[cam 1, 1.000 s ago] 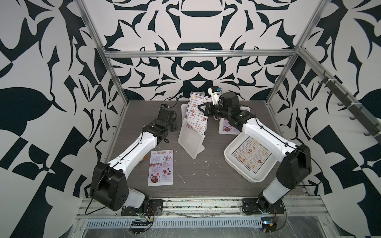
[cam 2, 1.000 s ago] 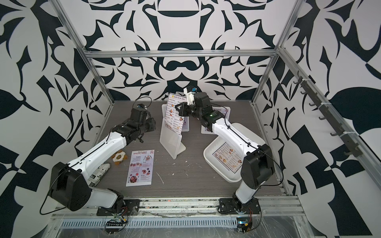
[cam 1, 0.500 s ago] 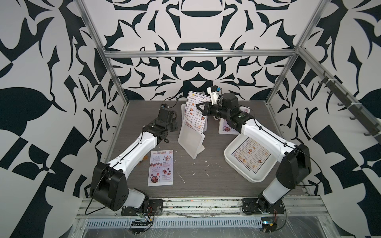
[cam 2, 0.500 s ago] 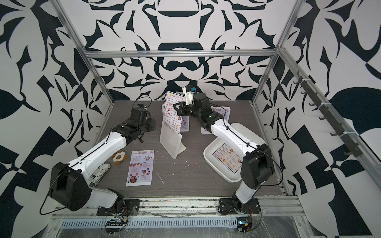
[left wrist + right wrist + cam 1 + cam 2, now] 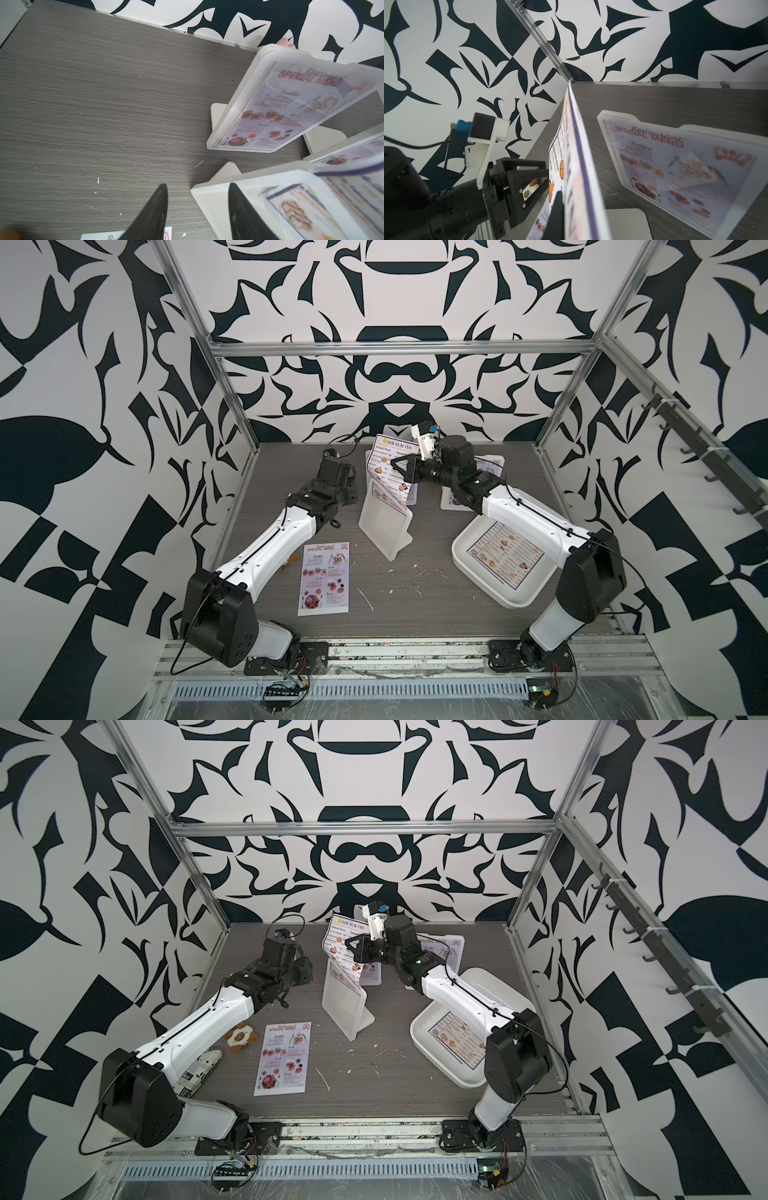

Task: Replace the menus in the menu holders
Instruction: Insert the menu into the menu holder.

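Right wrist view: DIM SUM INN menu (image 5: pixel 571 166) seen edge-on, one black finger (image 5: pixel 557 207) flat against its printed face; the other finger is hidden behind the sheet. Both top views show the right gripper (image 5: pixel 398 466) pinched shut on the sheet's side edge.

Clock = table from above, 12 at back wall. Front holder (image 5: pixel 382 526) stands approx. centre, a bit toward 12. The menu's lower part shows through the holder's face, so it's partly in the slot; the upper part sticks out and bows. Flat SPECIAL MENU sheet (image 5: pixel 325 578) lies at 8, tray (image 5: pixel 478 578) w/ another sheet at 4, rear holders (image 5: pixel 226 116) w/ pink menus at 12–1.

Left gripper (image 5: pixel 197 187): fingers part-open and empty, either side of the front holder's side edge in its wrist view. Can't tell if touching.

Handling, my read:
- Menu is thin, light, floppy and prob. smooth.
- It'll buckle if pushed from high up, so pinch the side edge close above the slot and feed down in short strokes.
- Holder is light plastic, stiff, apt to slide or tip.
- Steady it by its side edge, clear of the slot.
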You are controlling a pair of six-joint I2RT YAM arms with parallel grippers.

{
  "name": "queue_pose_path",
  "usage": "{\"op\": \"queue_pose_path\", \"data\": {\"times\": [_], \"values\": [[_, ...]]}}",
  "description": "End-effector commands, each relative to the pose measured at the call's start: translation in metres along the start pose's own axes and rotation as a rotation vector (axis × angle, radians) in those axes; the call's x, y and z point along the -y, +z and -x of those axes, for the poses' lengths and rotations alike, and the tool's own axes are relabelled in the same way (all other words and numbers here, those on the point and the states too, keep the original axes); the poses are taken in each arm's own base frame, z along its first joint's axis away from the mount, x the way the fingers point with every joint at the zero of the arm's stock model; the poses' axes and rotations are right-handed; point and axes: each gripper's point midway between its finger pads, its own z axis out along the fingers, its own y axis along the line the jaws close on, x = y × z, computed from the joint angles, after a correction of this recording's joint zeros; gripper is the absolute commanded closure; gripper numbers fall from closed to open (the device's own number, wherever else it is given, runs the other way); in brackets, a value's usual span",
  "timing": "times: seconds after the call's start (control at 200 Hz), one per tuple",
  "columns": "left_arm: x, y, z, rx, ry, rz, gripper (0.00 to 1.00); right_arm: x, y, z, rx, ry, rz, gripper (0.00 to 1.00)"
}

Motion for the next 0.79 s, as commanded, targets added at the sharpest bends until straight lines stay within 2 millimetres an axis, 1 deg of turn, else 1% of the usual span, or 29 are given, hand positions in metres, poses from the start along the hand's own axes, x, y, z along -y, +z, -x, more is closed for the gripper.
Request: {"op": "queue_pose_path", "data": {"times": [0.0, 0.21, 0.34, 0.515, 0.685, 0.79], "values": [[0.002, -0.009, 0.007, 0.016, 0.01, -0.004, 0.51, -0.023, -0.022, 0.023, 0.093, -0.06, 0.037, 1.0], [0.004, -0.009, 0.011, 0.022, 0.01, -0.009, 0.5, -0.025, -0.034, 0.021, 0.11, -0.072, 0.033, 0.96], [0.006, -0.01, 0.014, 0.026, 0.009, -0.013, 0.5, -0.025, -0.038, 0.017, 0.106, -0.066, 0.038, 0.94], [0.015, -0.013, 0.024, 0.039, 0.004, -0.043, 0.51, -0.016, -0.035, 0.007, 0.096, -0.052, 0.016, 0.93], [0.017, -0.017, 0.031, 0.054, 0.005, -0.05, 0.51, -0.016, -0.034, 0.007, 0.1, -0.05, 0.016, 0.92], [0.02, -0.015, 0.034, 0.054, 0.009, -0.059, 0.51, -0.018, -0.034, 0.0, 0.094, -0.046, 0.021, 0.91]]}}
